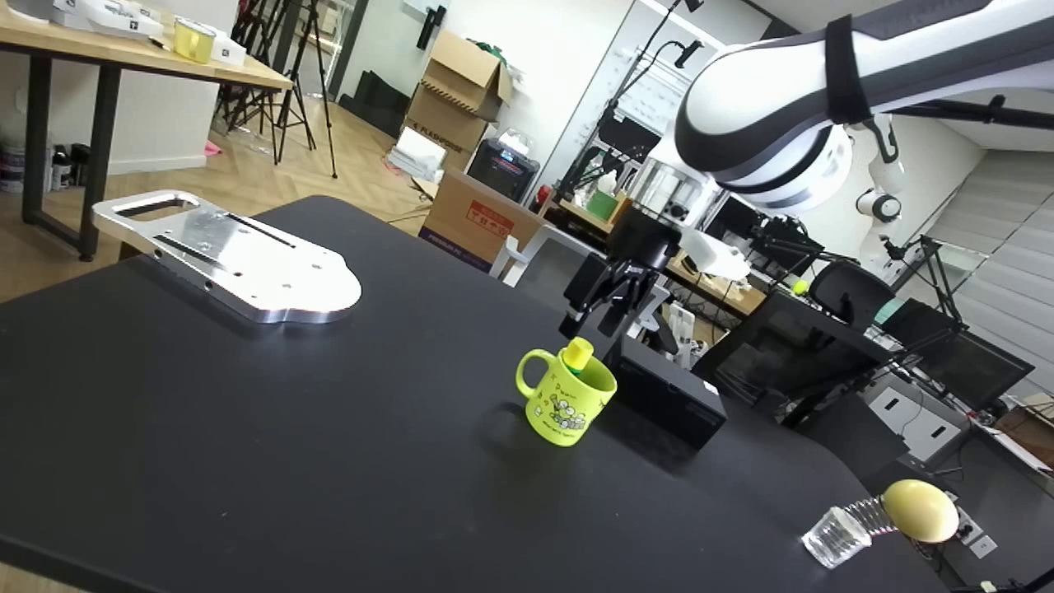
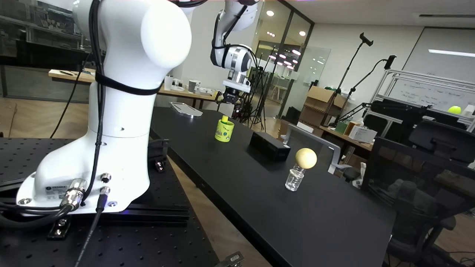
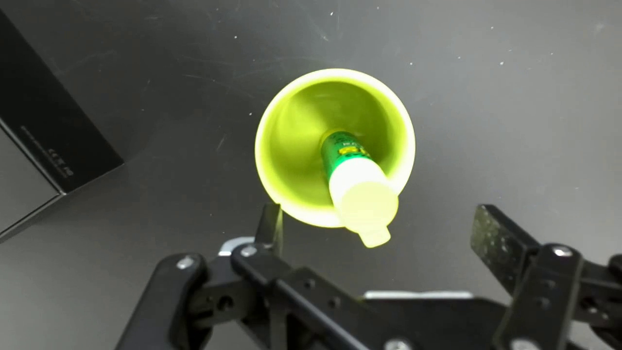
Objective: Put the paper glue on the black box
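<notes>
The paper glue, a green tube with a yellow cap (image 1: 577, 354), stands tilted inside the yellow-green mug (image 1: 568, 409). Both also show in an exterior view, glue (image 2: 225, 119) and mug (image 2: 224, 132). In the wrist view the glue (image 3: 347, 150) leans on the rim of the mug (image 3: 291, 99), its cap sticking out. The black box (image 1: 665, 391) lies beside the mug, also in an exterior view (image 2: 269, 145) and at the left of the wrist view (image 3: 46, 104). My gripper (image 3: 380, 214) is open and empty above the mug, fingers apart either side of the cap; both exterior views show it (image 1: 613, 323) (image 2: 228, 104).
A silver metal plate (image 1: 247, 257) with a handle slot lies toward one end of the dark table (image 1: 346, 461). Toward the other end stands a clear jar (image 2: 295, 178) with a pale yellow ball (image 2: 306, 158) on a spring. A chair (image 2: 311, 146) stands beyond the table's edge.
</notes>
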